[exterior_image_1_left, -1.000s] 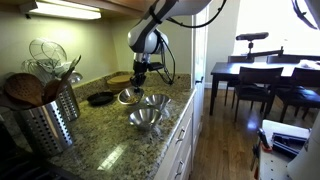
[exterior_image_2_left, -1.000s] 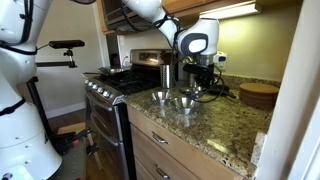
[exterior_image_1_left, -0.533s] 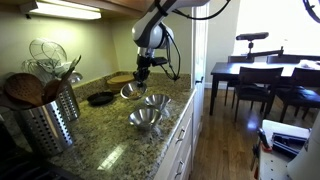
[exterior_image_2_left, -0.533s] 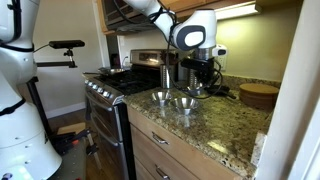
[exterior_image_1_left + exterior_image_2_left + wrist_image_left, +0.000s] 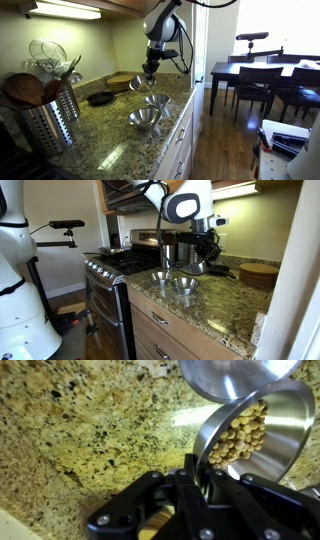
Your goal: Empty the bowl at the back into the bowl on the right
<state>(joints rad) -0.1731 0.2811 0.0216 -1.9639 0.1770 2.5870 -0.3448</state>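
The bowl at the back [image 5: 262, 432] is a small shiny steel bowl holding tan round pieces. It hangs tilted above the granite counter, and my gripper [image 5: 196, 478] is shut on its rim. In both exterior views the gripper [image 5: 149, 70] [image 5: 203, 258] holds this bowl [image 5: 138, 84] [image 5: 192, 268] clear of the counter. Two more steel bowls stand below, one nearer the held bowl [image 5: 157, 101] [image 5: 185, 282] and one farther off [image 5: 145, 119] [image 5: 161, 277]. The edge of one of them [image 5: 235, 375] shows at the top of the wrist view. Which is the bowl on the right I cannot tell.
A flat black pan [image 5: 101, 98] and a wooden board [image 5: 120, 78] lie behind the bowls. A steel utensil holder [image 5: 48, 118] stands at the near end of the counter. A round wooden board [image 5: 259, 275] lies beside the wall, and a stove [image 5: 108, 265] adjoins the counter.
The gripper has risen from the counter with the bowl in its grip. The bowl now hangs higher and tilted.
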